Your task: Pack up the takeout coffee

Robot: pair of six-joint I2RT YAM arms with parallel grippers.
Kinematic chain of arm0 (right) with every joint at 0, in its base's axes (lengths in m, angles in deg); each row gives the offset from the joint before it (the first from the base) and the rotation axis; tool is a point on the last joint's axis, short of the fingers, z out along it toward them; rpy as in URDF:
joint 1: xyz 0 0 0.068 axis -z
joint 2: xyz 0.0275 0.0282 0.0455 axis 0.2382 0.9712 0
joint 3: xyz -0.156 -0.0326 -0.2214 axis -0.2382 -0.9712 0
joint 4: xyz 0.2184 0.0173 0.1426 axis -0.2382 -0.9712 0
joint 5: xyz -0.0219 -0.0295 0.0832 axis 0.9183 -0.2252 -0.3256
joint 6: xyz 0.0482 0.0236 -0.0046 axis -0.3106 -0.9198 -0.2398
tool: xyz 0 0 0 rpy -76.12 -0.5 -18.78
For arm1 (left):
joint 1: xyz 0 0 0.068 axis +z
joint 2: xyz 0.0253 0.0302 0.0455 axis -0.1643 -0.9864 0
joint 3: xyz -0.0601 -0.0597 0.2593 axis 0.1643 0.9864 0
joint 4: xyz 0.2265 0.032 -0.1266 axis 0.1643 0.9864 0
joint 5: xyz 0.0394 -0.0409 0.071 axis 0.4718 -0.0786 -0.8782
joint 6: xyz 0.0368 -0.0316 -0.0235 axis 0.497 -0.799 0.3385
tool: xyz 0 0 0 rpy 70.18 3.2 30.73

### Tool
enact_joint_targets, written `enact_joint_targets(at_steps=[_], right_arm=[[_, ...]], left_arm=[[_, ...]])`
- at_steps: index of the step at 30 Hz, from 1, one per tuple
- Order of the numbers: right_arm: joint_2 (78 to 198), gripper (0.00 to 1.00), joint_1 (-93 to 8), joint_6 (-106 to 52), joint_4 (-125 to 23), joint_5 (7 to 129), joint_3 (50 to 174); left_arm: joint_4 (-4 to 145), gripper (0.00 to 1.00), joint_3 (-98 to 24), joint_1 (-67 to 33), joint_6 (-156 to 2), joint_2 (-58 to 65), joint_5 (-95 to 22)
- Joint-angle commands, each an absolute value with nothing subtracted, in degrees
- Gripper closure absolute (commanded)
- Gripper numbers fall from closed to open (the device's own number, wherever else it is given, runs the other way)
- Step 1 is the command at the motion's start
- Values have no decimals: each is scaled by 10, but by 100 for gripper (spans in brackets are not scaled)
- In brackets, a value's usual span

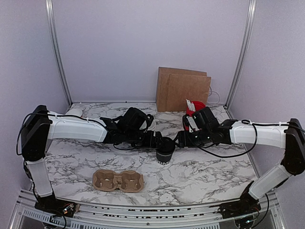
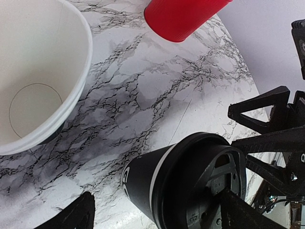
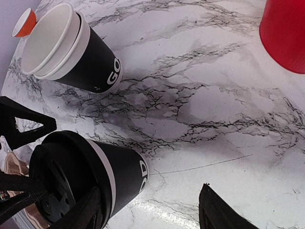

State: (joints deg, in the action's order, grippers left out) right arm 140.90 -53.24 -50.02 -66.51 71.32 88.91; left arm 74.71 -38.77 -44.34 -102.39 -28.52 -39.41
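A black takeout coffee cup with a black lid on it stands upright mid-table. My left gripper comes at it from the left and stands open. In the left wrist view the cup lies between its fingers, one finger in front of the lid, the other well apart. My right gripper is open on the cup's right side; the cup sits by its left finger. A second black cup, lidless with a cream inside, stands behind.
A cardboard cup carrier lies near the front edge. A brown paper bag leans on the back wall, with a red cup holding white utensils before it. A small orange-and-white bowl sits at far left.
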Motion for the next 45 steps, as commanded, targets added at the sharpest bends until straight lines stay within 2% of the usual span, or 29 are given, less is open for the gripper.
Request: enact_joint_targets(at_steps=[1,9,25,31,37,45], right_arm=[[1408,33,-533,-499,-712,721,868],[1407,34,-605,-559,-731,746,815],[1358,34,-682,-636,-743,762,830],[1337,34,-666,-614,-773,806,871],[1320,34,-592,-571,-735,778,890],[1384,34,-558,-522,-702,760,942]], left_arm=[[783,8,-386,-442,-1016,-303,-393],[783,8,-385,-441,-1017,-302,-408],[785,8,-379,-433,-1015,-303,-402],[784,8,-383,-433,-1000,-293,-400],[784,8,-387,-433,-989,-284,-400],[784,8,-385,-433,-990,-291,-393]])
